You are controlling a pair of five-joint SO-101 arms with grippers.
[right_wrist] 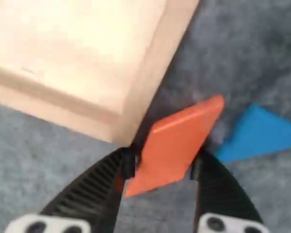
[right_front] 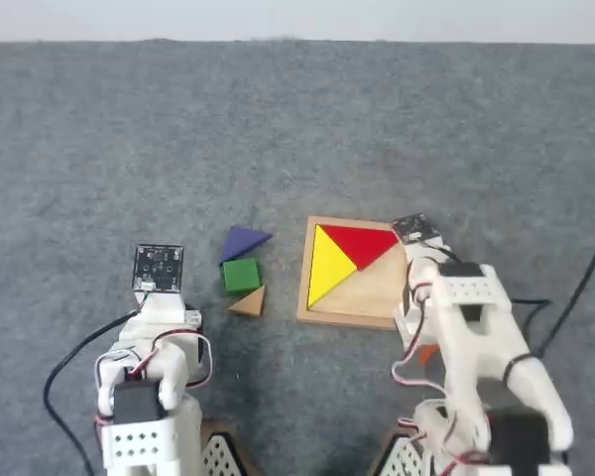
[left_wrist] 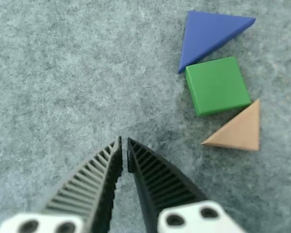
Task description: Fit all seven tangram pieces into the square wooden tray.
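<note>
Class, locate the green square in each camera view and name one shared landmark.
High view: the green square lies left of the wooden tray, between the blue triangle and the tan triangle.
Left wrist view: green square between the same triangles.
Right wrist view: this camera faces the wooden tray's corner and the orange piece.
Shared landmark: the blue triangle.

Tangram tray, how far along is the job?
Done: yellow triangle and red triangle sit in the tray. In hand: the right gripper holds the orange piece beside the tray's corner. Remaining: dark blue triangle, green square, tan triangle and light blue piece lie on the mat.
</note>
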